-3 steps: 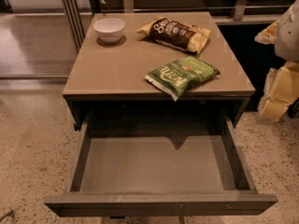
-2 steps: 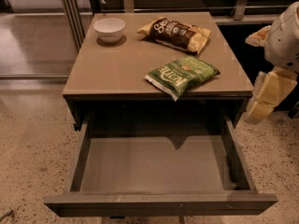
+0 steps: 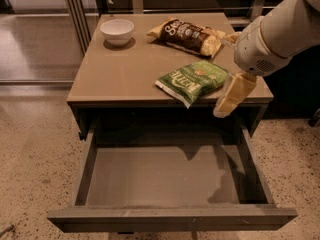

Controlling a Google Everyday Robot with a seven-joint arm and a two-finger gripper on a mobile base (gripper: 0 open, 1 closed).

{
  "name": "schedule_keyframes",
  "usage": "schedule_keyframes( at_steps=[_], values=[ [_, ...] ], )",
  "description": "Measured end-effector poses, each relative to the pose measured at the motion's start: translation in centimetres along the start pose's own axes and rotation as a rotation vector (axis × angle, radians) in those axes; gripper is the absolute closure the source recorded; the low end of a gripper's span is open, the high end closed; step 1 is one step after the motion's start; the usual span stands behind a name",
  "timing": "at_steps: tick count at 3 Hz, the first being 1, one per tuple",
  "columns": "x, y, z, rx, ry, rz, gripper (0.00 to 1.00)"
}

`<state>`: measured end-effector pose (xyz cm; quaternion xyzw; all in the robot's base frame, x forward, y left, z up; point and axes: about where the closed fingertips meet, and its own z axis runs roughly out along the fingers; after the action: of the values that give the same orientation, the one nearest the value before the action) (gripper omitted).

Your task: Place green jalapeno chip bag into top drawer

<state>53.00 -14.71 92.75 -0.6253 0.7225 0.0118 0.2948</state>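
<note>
Obs.: the gripper [image 3: 227, 101] hangs at the front right corner of the counter [image 3: 120, 71], tilted, tip pointing down and left, over the counter's front edge. The white arm enters from the upper right. Only one pale yellow side of the gripper faces me; it is spread wide open. It holds nothing that I can see.

Green jalapeno chip bag [image 3: 192, 80]: lies flat on the counter, just left of the gripper, near the front edge. The bag's right end meets the gripper's outline from where I stand; touching or just apart, cannot tell. The bag is not in the drawer.

Top drawer [image 3: 160, 181]: pulled fully out, below the gripper and to its left. Grey bottom bare, arm's shadow across the right part. The right side wall runs beneath the gripper's tip.

Other items: dark brown chip bag [image 3: 187, 34] on the counter behind the gripper and left, close behind the green one. White bowl [image 3: 117, 30] at the far left back corner, farthest from the gripper.
</note>
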Motion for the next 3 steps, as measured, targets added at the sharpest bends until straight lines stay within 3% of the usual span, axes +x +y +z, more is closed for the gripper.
schedule_keyframes(
  at_steps=[1, 3],
  values=[
    [-1.0, -1.7, 3.7, -0.013, -0.05, 0.005, 0.12],
    [-1.0, -3.1, 8.7, -0.059, -0.069, 0.02, 0.51]
  ],
)
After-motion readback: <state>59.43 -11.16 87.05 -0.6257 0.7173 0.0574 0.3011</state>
